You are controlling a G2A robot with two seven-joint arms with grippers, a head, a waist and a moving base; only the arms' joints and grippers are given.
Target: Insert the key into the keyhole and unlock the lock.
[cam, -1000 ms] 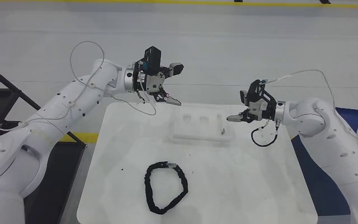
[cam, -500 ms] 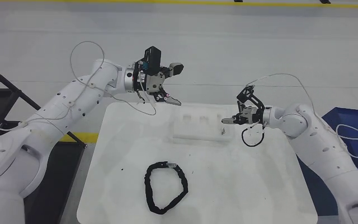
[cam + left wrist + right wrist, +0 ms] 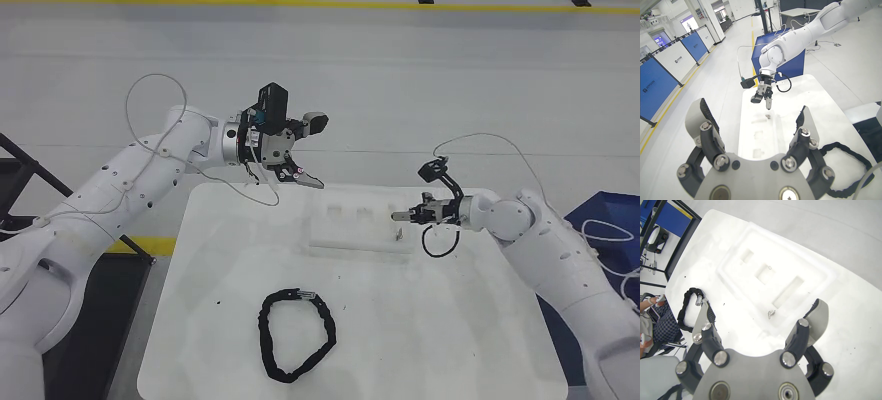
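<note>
While the top view has the left gripper (image 3: 315, 153) wide open, well apart from the key (image 3: 398, 236), and the right gripper (image 3: 403, 215) open just above it, the left wrist view sets the key beyond its jaws, the right wrist view between its spread jaws.

The top camera sits above the arms and looks down on the whole table (image 3: 430, 320) from rather far. The left wrist camera sits just behind the left gripper (image 3: 753, 108) and looks forward between its fingers (image 3: 696, 117), along the foam tray (image 3: 772, 136) toward the right gripper (image 3: 762, 104), which is well ahead of it. The right wrist camera sits behind the right gripper and looks steeply down, close to the tray, with the key (image 3: 771, 313) just ahead of that gripper. All three views share the tray, the key and the chain lock (image 3: 295, 335).
</note>
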